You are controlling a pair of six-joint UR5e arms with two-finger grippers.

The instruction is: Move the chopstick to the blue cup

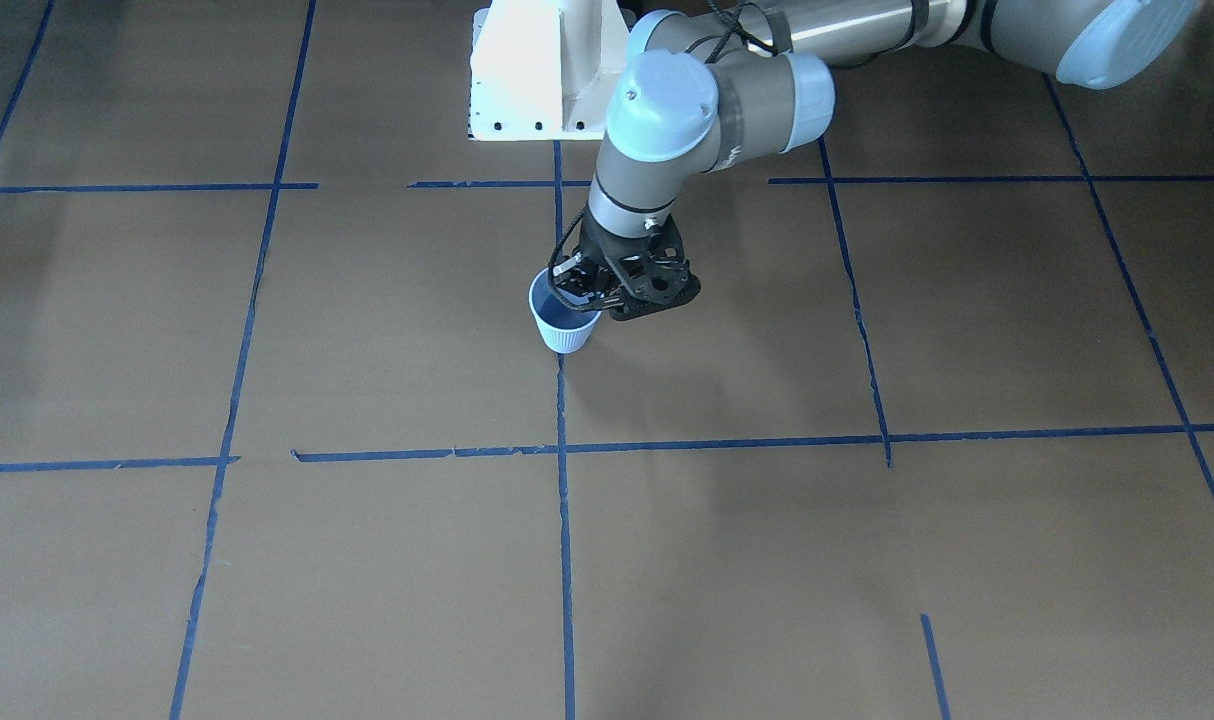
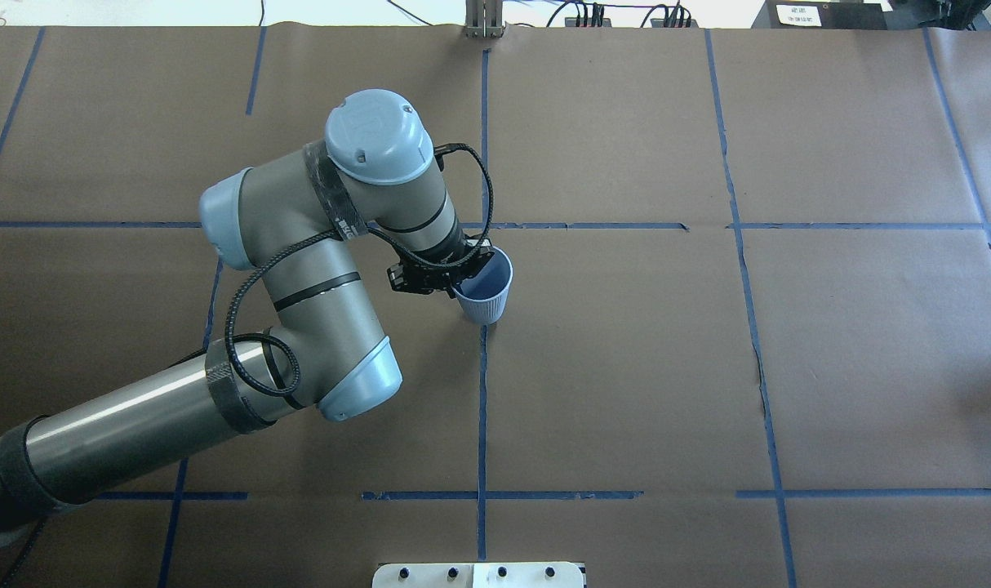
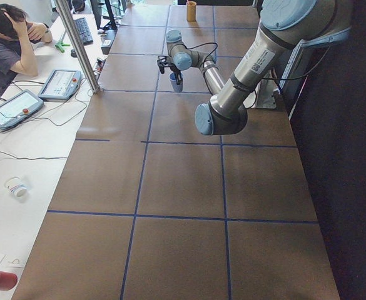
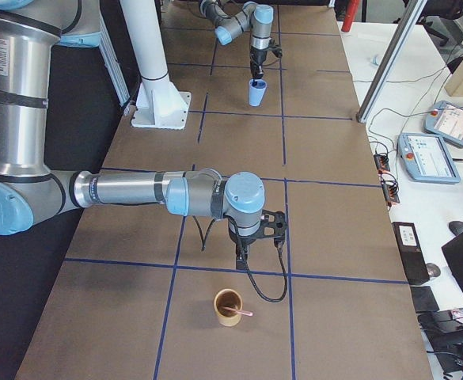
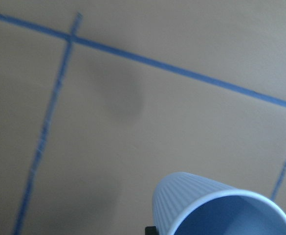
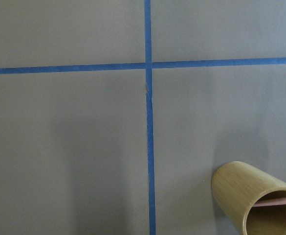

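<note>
The blue cup (image 1: 565, 325) is held in the air near the table's middle, over a blue tape line; it also shows in the overhead view (image 2: 487, 291) and the left wrist view (image 5: 221, 208). My left gripper (image 1: 579, 290) is shut on its rim, one finger inside the cup and one outside. A pinkish chopstick (image 4: 240, 311) lies in a tan bamboo cup (image 4: 229, 308); it also shows in the right wrist view (image 6: 277, 200). My right gripper (image 4: 241, 255) hovers just behind that cup; it is open.
The white robot base (image 1: 537, 70) stands at the table's robot side. Blue tape lines grid the brown table. An operator (image 3: 10, 47) sits at a side desk with teach pendants (image 3: 59, 84), beside a metal pole (image 3: 76, 44).
</note>
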